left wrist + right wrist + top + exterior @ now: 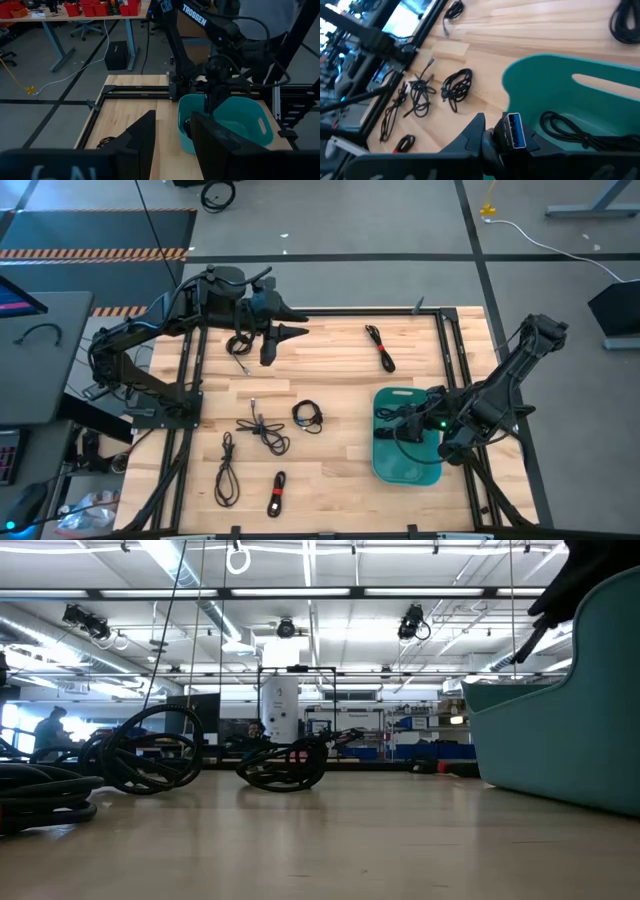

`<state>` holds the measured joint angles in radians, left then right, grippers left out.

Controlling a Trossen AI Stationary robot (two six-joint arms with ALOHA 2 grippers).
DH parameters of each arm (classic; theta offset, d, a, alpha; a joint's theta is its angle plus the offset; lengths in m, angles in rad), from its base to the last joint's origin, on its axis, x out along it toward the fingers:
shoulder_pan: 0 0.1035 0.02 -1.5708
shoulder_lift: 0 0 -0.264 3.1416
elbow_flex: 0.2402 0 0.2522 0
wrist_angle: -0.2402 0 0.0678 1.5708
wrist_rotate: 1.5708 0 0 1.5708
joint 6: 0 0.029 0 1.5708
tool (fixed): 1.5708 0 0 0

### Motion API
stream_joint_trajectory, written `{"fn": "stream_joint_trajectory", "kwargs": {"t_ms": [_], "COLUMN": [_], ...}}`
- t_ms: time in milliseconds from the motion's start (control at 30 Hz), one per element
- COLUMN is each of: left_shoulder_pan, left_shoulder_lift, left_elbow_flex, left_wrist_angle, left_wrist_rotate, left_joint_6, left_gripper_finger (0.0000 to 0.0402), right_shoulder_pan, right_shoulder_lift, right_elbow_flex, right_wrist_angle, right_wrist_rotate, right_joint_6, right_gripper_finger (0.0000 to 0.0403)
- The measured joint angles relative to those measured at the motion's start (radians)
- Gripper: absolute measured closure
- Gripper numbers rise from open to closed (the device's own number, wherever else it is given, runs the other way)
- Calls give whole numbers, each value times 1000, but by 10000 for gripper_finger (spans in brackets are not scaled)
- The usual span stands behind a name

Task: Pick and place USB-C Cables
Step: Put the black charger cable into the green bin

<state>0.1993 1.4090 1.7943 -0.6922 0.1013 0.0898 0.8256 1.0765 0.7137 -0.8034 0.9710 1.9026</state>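
Note:
Several black USB-C cables lie as small bundles on the wooden table: one at the far middle (380,346), one (308,415), a loose one (262,430), one (227,470) and a red-banded one (277,492). Another cable (570,131) lies inside the teal tub (385,462). My right gripper (408,420) hangs over the tub, shut on a cable. My left gripper (285,335) is held open above the table's far left, over a bundle (238,345), touching nothing. My right gripper pinches a black cable between its two fingers just behind its metal plug (514,131). The plug's blue-lined end sticks out past the fingertips. The fingers slant downward above the tub. The rest of that cable is hidden by the gripper itself.
The tub stands at the table's right near side, with its handle slot (605,82) in the wall. Black frame rails (195,380) border the table. Bare wood lies between the bundles and the tub. The low view shows bundles (150,750) and the tub wall (570,740).

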Motion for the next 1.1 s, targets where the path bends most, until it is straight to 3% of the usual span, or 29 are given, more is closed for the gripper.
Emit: {"fn": "stream_joint_trajectory", "kwargs": {"t_ms": [167,400,633,900,1100], "left_shoulder_pan": [0,0,0,0,0], "left_shoulder_lift": [0,0,0,0,0], "left_elbow_flex": [0,0,0,0,0], "left_wrist_angle": [0,0,0,1,1], "left_wrist_rotate": [0,0,0,0,0], "left_joint_6": [0,1,1,1,1], "left_gripper_finger": [271,271,271,271,271], "right_shoulder_pan": [-19,-47,-59,-92,-134], "right_shoulder_lift": [33,73,77,58,41], "right_elbow_flex": [-12,-12,-12,30,150], "right_wrist_angle": [-11,-10,-13,-31,-126], "right_wrist_rotate": [-10,-132,-142,-142,-157], "right_joint_6": [96,187,216,134,25], "right_gripper_finger": [354,354,354,354,354]}}
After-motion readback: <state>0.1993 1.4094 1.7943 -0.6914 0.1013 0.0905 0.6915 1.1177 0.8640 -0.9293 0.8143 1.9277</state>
